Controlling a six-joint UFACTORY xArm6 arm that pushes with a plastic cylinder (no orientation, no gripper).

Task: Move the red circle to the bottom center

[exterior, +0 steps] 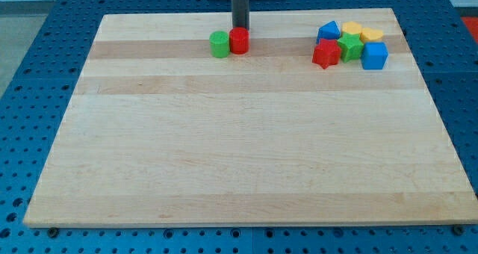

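Observation:
The red circle (239,41) is a short red cylinder near the view's top, a little left of centre, on the wooden board (246,157). A green circle (219,44) touches its left side. My tip (240,28) stands right behind the red circle, at its top edge, and seems to touch it. The rod rises straight up out of the view.
A cluster of blocks sits at the top right: a red star (326,54), a green star (349,47), a blue cube (374,56), a blue block (328,31), a yellow block (352,30) and a yellow block (372,35). A blue pegboard surrounds the board.

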